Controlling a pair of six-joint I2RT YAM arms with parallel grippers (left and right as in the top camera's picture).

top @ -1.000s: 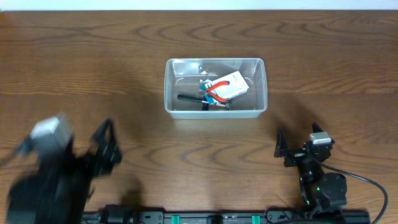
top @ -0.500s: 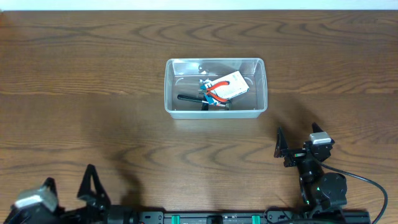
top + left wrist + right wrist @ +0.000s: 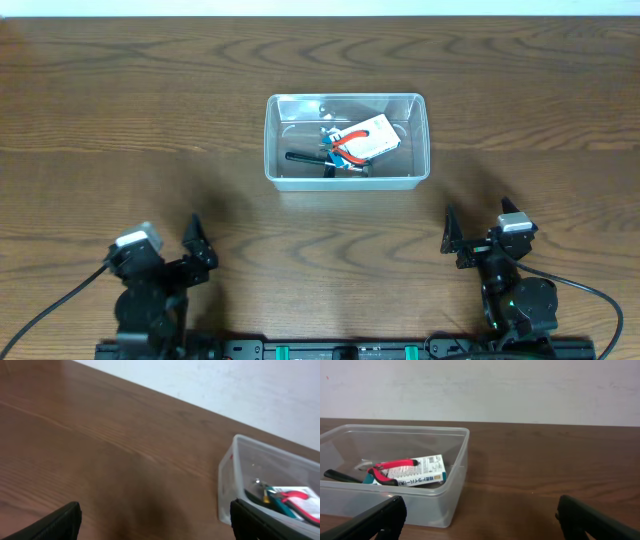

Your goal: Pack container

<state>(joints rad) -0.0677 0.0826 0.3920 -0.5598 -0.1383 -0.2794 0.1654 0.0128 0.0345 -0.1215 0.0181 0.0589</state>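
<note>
The clear plastic container (image 3: pixel 345 181) stands at the middle of the table. It holds red-handled pliers on a white card (image 3: pixel 364 139) and a black-handled tool (image 3: pixel 302 157). My left gripper (image 3: pixel 168 250) is open and empty at the front left, well short of the container. In the left wrist view its jaws (image 3: pixel 157 525) frame bare table, with the container (image 3: pixel 226 485) at the right. My right gripper (image 3: pixel 478 232) is open and empty at the front right. In the right wrist view its jaws (image 3: pixel 482 520) sit wide apart, with the container (image 3: pixel 440 505) ahead on the left.
The brown wooden table (image 3: pixel 120 120) stretches around the container. A pale wall (image 3: pixel 520 385) runs behind the far edge. Black cables (image 3: pixel 590 290) trail from the grippers toward the front edge.
My left arm has swung about at the front left, dropping toward the front edge and then coming back up to its present spot. The right arm and the container have not moved.
</note>
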